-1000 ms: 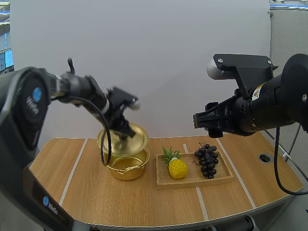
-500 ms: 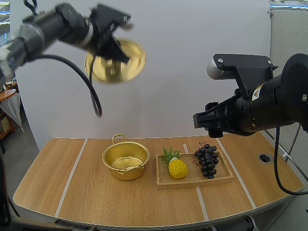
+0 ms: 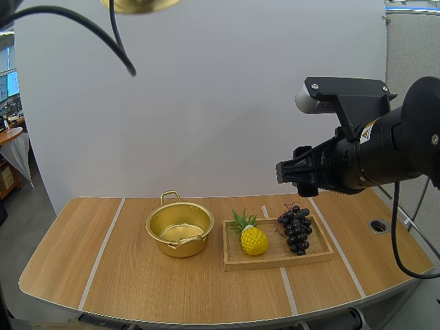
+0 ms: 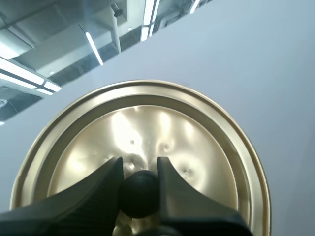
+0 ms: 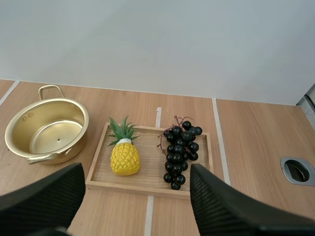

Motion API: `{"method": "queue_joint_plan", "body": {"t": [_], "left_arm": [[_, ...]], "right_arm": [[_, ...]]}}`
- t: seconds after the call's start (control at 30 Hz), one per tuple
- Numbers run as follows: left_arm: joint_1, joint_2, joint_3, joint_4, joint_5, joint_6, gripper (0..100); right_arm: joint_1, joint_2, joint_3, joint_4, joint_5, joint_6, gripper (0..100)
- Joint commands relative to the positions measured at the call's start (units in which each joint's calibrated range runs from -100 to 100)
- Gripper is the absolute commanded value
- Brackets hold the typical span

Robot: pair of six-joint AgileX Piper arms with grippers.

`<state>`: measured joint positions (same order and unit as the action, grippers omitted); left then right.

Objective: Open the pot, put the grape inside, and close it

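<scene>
Table [image 3: 137, 289]: pot [image 3: 180, 246] open, grapes [image 3: 296, 234] on tray [image 3: 275, 262], 3 o'clock of pot | left fingers [image 4: 170, 177] clamp lid [image 4: 197, 147] knob [image 4: 139, 194], aloft | right fingers [image 5: 231, 211] wide, empty | step: grape pickup | next: right descends onto grapes

Left end effector [image 4: 140, 189] is pinching the black knob [image 4: 139, 193] of the gold lid [image 4: 162, 132], fingers [image 4: 93, 191] flanking it.

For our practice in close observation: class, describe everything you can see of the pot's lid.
The lid is a round, shiny, gold-coloured disc that looks like thin metal, with a stepped rim and slight dimples near its middle. Its black knob is pinched by the left claw. It is held high above the table, off the open pot, touching nothing else.
</scene>
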<state>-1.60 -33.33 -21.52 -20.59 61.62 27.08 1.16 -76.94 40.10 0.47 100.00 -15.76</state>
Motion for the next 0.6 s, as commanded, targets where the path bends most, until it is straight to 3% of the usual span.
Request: {"method": "queue_joint_plan", "body": {"t": [0.0,0.17,0.57], "left_arm": [[-0.18,-0.9,-1.4,0.2,-12.0,-0.9,0],[-0.18,-1.5,-1.4,0.2,-18.5,-0.9,0],[-0.18,-1.6,-1.4,0.2,-18.5,-0.9,0]], "right_arm": [[-0.1,0.0,-0.4,-0.5,0.0,1.0,100],[-0.1,0.1,-0.4,-5.1,0.0,3.8,100],[-0.1,11.0,-0.4,-9.4,0.0,6.4,100]]}}
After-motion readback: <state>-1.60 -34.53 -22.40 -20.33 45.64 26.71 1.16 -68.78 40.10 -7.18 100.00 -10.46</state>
